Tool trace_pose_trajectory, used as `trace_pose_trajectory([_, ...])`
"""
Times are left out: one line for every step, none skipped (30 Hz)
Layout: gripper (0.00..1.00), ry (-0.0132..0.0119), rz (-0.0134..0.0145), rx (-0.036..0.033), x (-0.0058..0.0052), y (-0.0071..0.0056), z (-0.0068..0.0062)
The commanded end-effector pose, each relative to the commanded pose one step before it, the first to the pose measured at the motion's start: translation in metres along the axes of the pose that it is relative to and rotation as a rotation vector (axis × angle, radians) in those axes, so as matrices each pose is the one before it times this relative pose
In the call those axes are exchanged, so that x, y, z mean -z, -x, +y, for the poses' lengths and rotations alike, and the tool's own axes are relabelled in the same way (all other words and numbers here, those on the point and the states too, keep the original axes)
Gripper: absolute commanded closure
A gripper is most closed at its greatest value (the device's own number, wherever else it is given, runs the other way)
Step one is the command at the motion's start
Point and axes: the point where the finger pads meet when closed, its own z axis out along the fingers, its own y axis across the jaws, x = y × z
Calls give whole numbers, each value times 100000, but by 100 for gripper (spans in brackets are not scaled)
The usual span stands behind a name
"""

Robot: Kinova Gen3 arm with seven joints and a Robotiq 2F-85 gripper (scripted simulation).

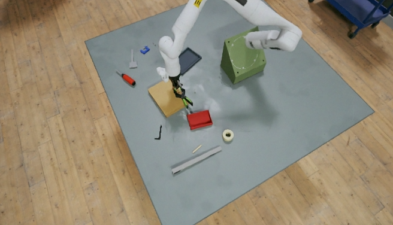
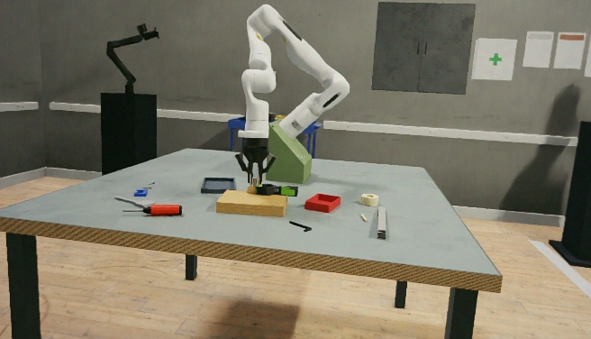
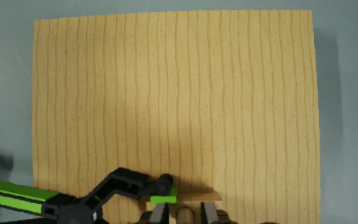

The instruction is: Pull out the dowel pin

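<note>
The wooden bench board (image 1: 165, 97) lies on the grey table; it fills the wrist view (image 3: 175, 100). The black-and-green spring clamp (image 1: 186, 99) lies at the board's right edge, and its green jaw pad (image 3: 163, 197) rests against the small wooden block (image 3: 200, 196). The dowel pin (image 3: 185, 215) stands upright from the block. My gripper (image 3: 184, 216) points straight down over the block, with one finger on each side of the pin. The fingers stand narrow, with a small gap on each side of the pin. In the side view the fingertips (image 2: 255, 178) are at the pin's height. The bench stop is hidden.
A red tray (image 1: 199, 119) sits just right of the clamp. A dark tray (image 1: 189, 60) and a green wedge block (image 1: 242, 55) are behind. A screwdriver (image 1: 126, 78), a hex key (image 1: 158, 132), a tape roll (image 1: 227, 135), a small wooden stick (image 1: 196, 148) and a grey bar (image 1: 196, 160) lie around.
</note>
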Motion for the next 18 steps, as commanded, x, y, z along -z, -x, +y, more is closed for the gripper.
trace_pose_trajectory([72, 108, 183, -13, 100, -63, 38])
trace_pose_trajectory([78, 0, 0, 0, 1, 0, 0])
trace_pose_trajectory([78, 0, 0, 0, 4, 0, 0])
trace_pose_trajectory([78, 0, 0, 0, 7, 0, 0])
trace_pose_trajectory([78, 0, 0, 0, 0, 0, 0])
trace_pose_trajectory([78, 0, 0, 0, 0, 0, 0])
trace_pose_trajectory([78, 0, 0, 0, 7, 0, 0])
trace_pose_trajectory([78, 0, 0, 0, 4, 0, 0])
trace_pose_trajectory([78, 0, 0, 0, 1, 0, 0])
trace_pose_trajectory([84, 0, 0, 0, 1, 0, 0])
trace_pose_trajectory([84, 0, 0, 0, 3, 0, 0])
trace_pose_trajectory([84, 0, 0, 0, 5, 0, 0])
trace_pose_trajectory([84, 0, 0, 0, 5, 0, 0])
trace_pose_trajectory([84, 0, 0, 0, 3, 0, 0])
trace_pose_trajectory([84, 0, 0, 0, 1, 0, 0])
trace_pose_trajectory([90, 0, 0, 0, 0, 0, 0])
trace_pose_trajectory([90, 0, 0, 0, 2, 0, 0])
trace_pose_trajectory([90, 0, 0, 0, 4, 0, 0])
